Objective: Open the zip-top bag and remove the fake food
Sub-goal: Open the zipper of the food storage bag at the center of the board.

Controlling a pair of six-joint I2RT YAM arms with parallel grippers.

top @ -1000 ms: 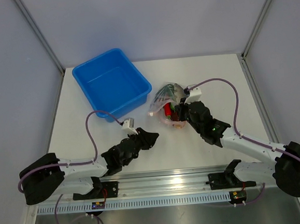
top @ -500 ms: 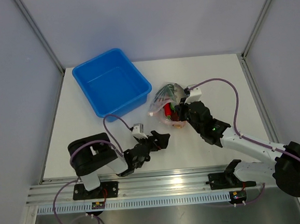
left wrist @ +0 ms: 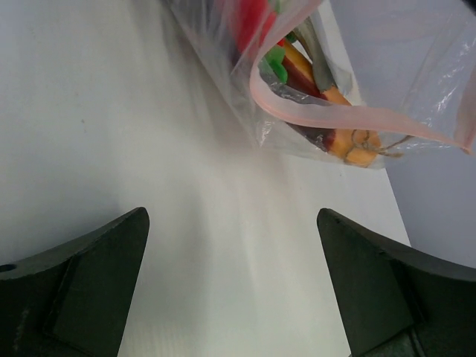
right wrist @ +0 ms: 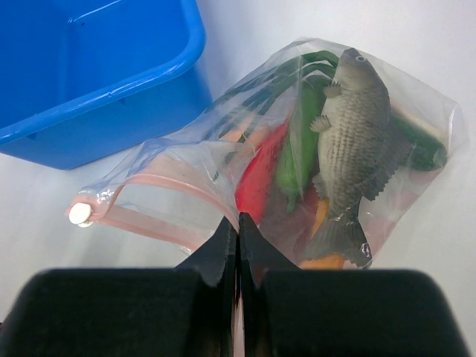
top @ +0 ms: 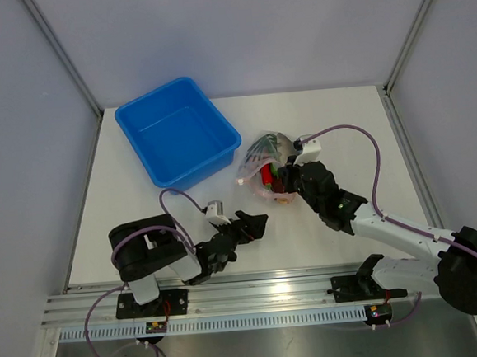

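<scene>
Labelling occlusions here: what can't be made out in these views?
Top external: the fake food too small to count; the right gripper covers part of the zip-top bag.
Left wrist: the bag's upper part cut off by the top edge.
Right wrist: pieces under the fish hidden.

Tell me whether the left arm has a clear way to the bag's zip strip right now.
Probably yes. The left gripper stands open, facing the zip-top bag, with only bare table between them; the zip strip hangs exposed on its side. The right gripper pinches the bag's other side.
</scene>
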